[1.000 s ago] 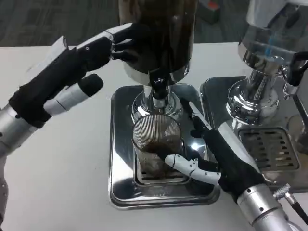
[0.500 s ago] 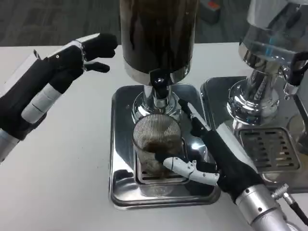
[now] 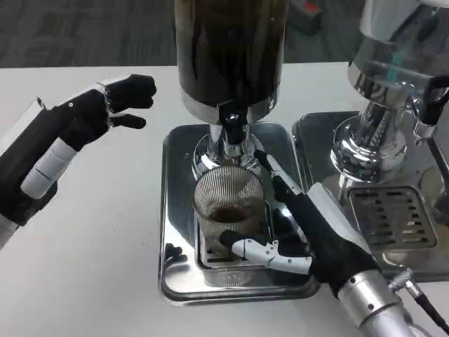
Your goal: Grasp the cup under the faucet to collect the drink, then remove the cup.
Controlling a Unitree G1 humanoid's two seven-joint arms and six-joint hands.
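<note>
I have the right hand [image 3: 309,235] open beside the cup [image 3: 228,214], which stands on the drip tray [image 3: 175,210] under the faucet [image 3: 233,130] with some dark drink in it. Left hand [image 3: 77,123] hovers empty, fingers apart. Grasping and removing the cup remain.

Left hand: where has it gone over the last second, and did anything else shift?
The left hand pulled back leftward from the dark dispenser and hangs apart from it, holding nothing. The right hand stays open beside the ribbed cup, which remains on the tray under the faucet.
</note>
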